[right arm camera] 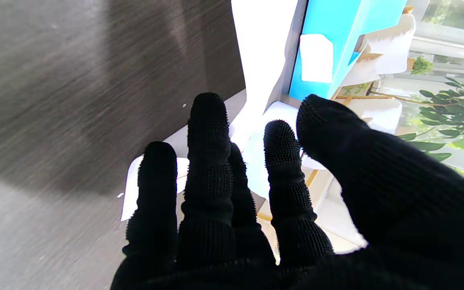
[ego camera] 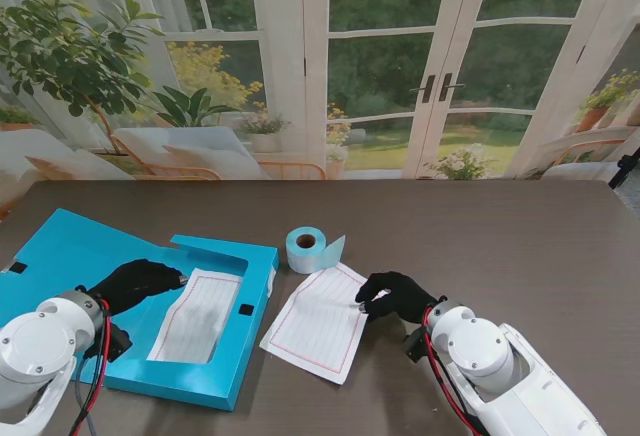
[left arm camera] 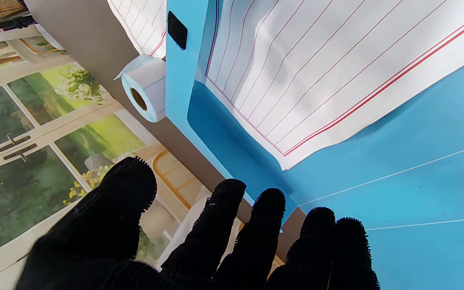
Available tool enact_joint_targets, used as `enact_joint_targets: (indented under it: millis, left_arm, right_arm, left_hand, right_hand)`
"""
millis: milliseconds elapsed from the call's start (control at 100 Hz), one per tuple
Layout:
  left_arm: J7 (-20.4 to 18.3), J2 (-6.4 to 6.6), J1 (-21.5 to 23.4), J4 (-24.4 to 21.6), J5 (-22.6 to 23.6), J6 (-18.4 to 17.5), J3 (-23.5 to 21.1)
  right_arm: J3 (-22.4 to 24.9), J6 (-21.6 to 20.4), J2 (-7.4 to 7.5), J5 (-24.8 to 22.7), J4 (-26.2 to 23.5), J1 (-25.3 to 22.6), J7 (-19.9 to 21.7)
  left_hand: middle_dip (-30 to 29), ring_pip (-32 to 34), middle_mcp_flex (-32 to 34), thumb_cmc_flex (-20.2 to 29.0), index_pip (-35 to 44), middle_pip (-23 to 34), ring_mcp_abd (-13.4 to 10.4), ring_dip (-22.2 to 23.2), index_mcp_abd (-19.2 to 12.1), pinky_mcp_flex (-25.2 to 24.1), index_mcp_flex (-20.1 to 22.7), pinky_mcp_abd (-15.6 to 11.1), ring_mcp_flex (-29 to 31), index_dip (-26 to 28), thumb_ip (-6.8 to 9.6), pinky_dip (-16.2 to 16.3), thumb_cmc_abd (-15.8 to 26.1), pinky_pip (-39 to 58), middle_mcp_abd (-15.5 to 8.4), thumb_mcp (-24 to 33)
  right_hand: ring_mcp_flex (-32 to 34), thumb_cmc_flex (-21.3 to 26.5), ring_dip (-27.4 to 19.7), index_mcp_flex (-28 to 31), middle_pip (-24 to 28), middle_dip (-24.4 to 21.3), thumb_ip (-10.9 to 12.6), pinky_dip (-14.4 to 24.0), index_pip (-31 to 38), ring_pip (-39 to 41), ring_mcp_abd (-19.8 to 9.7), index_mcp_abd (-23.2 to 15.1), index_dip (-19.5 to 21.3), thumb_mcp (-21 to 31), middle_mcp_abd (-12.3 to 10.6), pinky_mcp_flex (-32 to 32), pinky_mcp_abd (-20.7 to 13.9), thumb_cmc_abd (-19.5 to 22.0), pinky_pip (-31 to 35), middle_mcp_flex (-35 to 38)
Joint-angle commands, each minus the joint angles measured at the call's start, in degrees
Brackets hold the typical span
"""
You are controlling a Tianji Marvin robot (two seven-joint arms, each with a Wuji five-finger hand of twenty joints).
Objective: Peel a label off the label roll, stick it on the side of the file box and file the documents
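The blue file box [ego camera: 215, 381] lies open and flat at the left, and a lined sheet [ego camera: 197, 316] rests inside it. My left hand [ego camera: 138, 282] hovers open over the box, its fingertips at that sheet's far corner. In the left wrist view its fingers [left arm camera: 224, 225] are spread and hold nothing. A white label [right arm camera: 316, 58] sits on the box's side. The label roll [ego camera: 305, 248] stands just right of the box. A second lined sheet [ego camera: 320, 326] lies on the table. My right hand [ego camera: 395, 296] is bent over its right edge, thumb near index; a pinch is not visible.
The box's lid [ego camera: 60, 246] spreads to the far left. Small black fastener patches [ego camera: 246, 309] sit on the box. Dark bare table [ego camera: 520, 246] stretches to the right and far side. Windows and plants stand beyond the far edge.
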Motion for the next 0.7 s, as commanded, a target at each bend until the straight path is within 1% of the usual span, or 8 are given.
enact_joint_targets:
  millis: [0, 110, 280, 460, 510, 590, 640, 690]
  left_arm:
    - [-0.82, -0.33, 0.38, -0.45, -0.27, 0.17, -0.05]
    - [-0.76, -0.34, 0.38, -0.44, -0.44, 0.19, 0.03]
    - [-0.68, -0.37, 0.41, -0.28, -0.59, -0.14, -0.03]
    - [-0.50, -0.42, 0.59, -0.35, -0.66, -0.11, -0.10]
    - [-0.43, -0.44, 0.66, -0.39, -0.67, -0.08, -0.13]
    - [-0.37, -0.46, 0.83, -0.55, -0.74, 0.06, -0.22]
    - [-0.37, -0.46, 0.99, -0.70, -0.76, 0.14, -0.32]
    - [-0.43, -0.45, 1.13, -0.81, -0.70, 0.17, -0.44]
  right_arm:
    - [-0.44, -0.27, -0.41, -0.07, -0.28, -0.37, 0.29]
    - [-0.95, -0.99, -1.01, 0.71, 0.12, -0.35, -1.71]
    - [-1.62, -0.90, -2.78, 0.74, 0.33, -0.82, -8.66]
    - [-1.66, -0.93, -3.81, 2.60, 0.35, -1.09, -11.63]
    - [-1.48, -0.49, -3.88, 3.29, 0.00, -1.26, -11.61]
    - [-1.31, 0.15, -3.74, 2.63, -0.41, -1.37, -11.57]
    - [-1.15, 0.02, -3.42, 1.28, -0.49, -1.32, -11.06]
    - [-0.90, -0.24, -3.01, 0.42, -0.69, -1.34, -10.07]
  left_hand:
    - [0.56, 0.94, -0.41, 0.22, 0.47, -0.10, -0.36, 0.71, -1.20, -1.53, 1.20, -0.85, 0.86, 0.40, 1.50, 0.27, 1.55, -1.57, 0.02, -0.71]
    - [0.56, 0.89, -0.38, 0.21, 0.51, -0.07, -0.37, 0.70, -1.13, -1.33, 1.32, -0.93, 0.89, 0.44, 1.48, 0.29, 1.57, -2.09, -0.03, -0.74]
    - [0.54, 0.79, -0.41, 0.23, 0.64, -0.09, -0.42, 0.69, -0.98, -1.28, 1.58, -0.99, 0.86, 0.56, 1.49, 0.41, 1.52, -2.67, 0.10, -0.71]
    - [0.52, 0.67, -0.40, 0.22, 0.67, -0.08, -0.51, 0.71, -0.83, -0.20, 1.73, -1.32, 0.83, 0.73, 1.48, 0.20, 1.46, -5.74, 0.12, -0.49]
    - [0.51, 0.63, -0.46, 0.19, 0.64, -0.11, -0.56, 0.71, -0.80, 0.03, 1.71, -1.35, 0.77, 0.74, 1.46, 0.25, 1.52, -6.38, 0.17, -0.48]
    - [0.51, 0.60, -0.50, 0.24, 0.58, -0.10, -0.64, 0.74, -0.81, 1.12, 1.70, -1.11, 0.77, 0.79, 1.43, 0.87, 1.60, -8.97, 0.28, -0.55]
    - [0.53, 0.56, -0.41, 0.17, 0.61, -0.06, -0.51, 0.74, -0.72, 2.21, 1.79, -0.88, 0.83, 0.84, 1.44, 1.27, 1.59, -11.27, 0.18, -0.54]
    - [0.53, 0.55, -0.39, 0.29, 0.60, -0.07, -0.57, 0.79, -0.77, 3.53, 1.86, -0.86, 0.85, 0.89, 1.46, 4.64, 1.61, -15.28, 0.21, -0.68]
  right_hand:
    - [-2.00, 2.60, -1.15, 0.63, -0.88, -0.97, 1.14, -1.78, -0.44, -2.32, -0.46, -1.64, -0.11, 0.23, 0.16, 18.28, -0.61, -2.87, -1.39, -1.59]
    - [2.46, 4.82, -0.33, 4.52, 0.05, -0.88, -2.51, -2.54, 6.20, 0.48, -2.08, -2.56, -3.62, 1.20, -0.75, 21.37, -1.50, -4.80, 1.69, 3.39]
    - [16.31, 7.52, 5.46, 23.33, -4.63, 3.75, -2.69, 3.61, 13.91, 13.67, -4.40, -5.68, -4.08, 10.41, -5.96, 31.62, -0.39, -9.41, 9.89, 29.76]
    - [16.89, 7.56, 5.88, 26.56, -7.83, 5.91, -3.59, 5.13, 14.76, 16.98, -4.81, -6.18, -3.48, 11.09, -5.72, 34.54, 0.64, -9.51, 10.22, 34.49]
    - [16.74, 7.62, 5.06, 25.70, -8.84, 6.54, -2.44, 5.05, 14.52, 16.59, -3.37, -4.97, -2.99, 11.03, -4.95, 34.00, 2.47, -9.77, 9.52, 34.24]
    - [16.41, 7.32, 5.34, 22.94, -9.05, 8.59, 1.93, 6.63, 12.96, 15.38, 3.53, -3.53, -0.47, 9.19, -4.02, 31.17, 12.03, -9.83, 9.03, 32.50]
    - [16.20, 6.67, 5.29, 20.16, -9.58, 8.99, 5.12, 7.89, 11.07, 13.08, 4.90, -4.09, 0.33, 8.18, -3.33, 29.46, 13.44, -9.90, 8.44, 30.23]
    - [15.07, 5.64, 5.76, 15.69, -9.78, 8.91, 7.81, 8.93, 7.46, 9.91, 5.89, -4.29, -0.31, 6.59, -2.84, 27.27, 14.02, -9.51, 7.11, 28.27]
